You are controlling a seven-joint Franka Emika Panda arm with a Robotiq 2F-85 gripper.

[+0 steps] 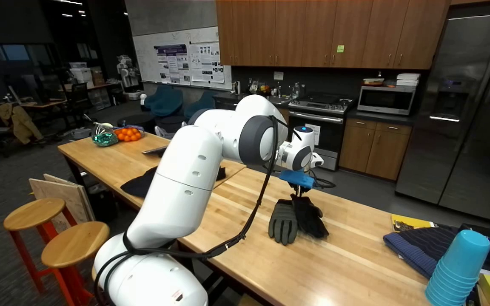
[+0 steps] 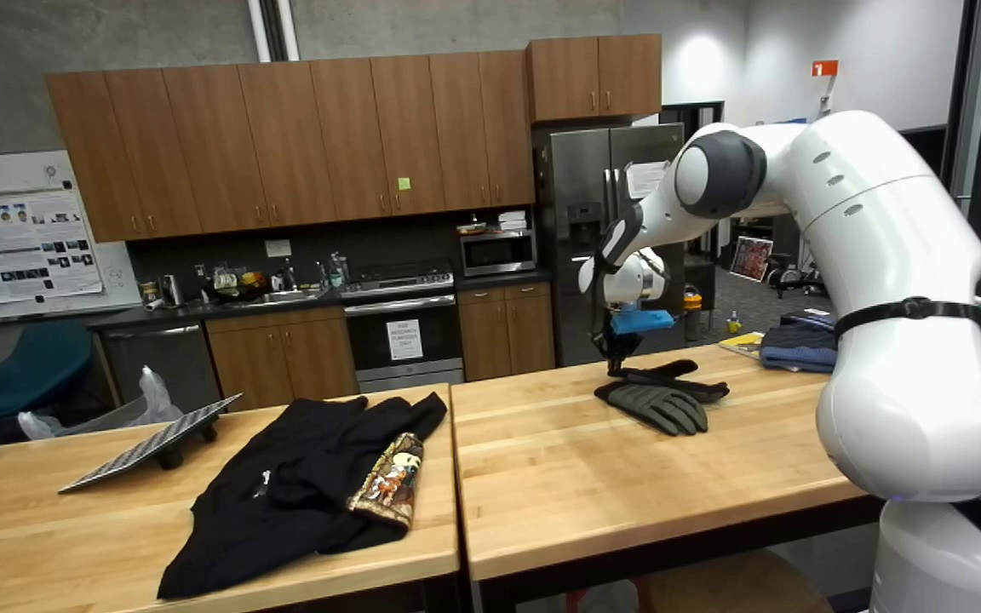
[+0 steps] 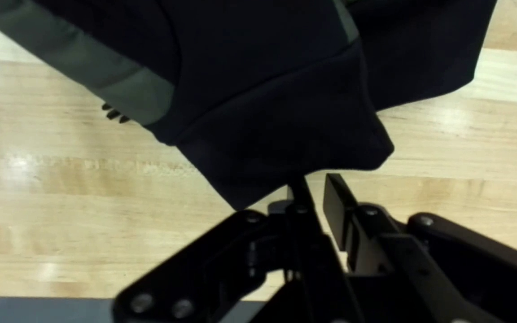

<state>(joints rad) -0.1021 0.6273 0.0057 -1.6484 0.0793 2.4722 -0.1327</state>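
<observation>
Left to right in an exterior view: black clothes [image 1: 141, 183] on the far desk [image 1: 113, 157], partly behind the robot arm [image 1: 185, 182]. Then the grey glove [image 1: 283, 224], lying flat on the near desk [image 1: 351, 259].

Next the gripper [image 3: 316, 177], pointing down, fingers parted by a narrow gap; bare wood shows through it in the wrist view, no cloth seen inside. Risk: closing here could miss, or catch just a sliver, since the cuff's edge barely reaches the fingertips; a thin pinch would likely slip out. Going lower with one finger over the cloth could shove the cuff along instead of straddling it. The gloves touch, so pulling one might drag the other.

Then the black glove [image 1: 311, 219], right beside the grey one, cuff edge at the fingertips; contact or slight gap, can't tell. Both gloves stretch away from the gripper, the grey one's cuff just beside. Farther right, well apart: folded knitwear [image 1: 411, 244], then stacked blue cups [image 1: 457, 267].
</observation>
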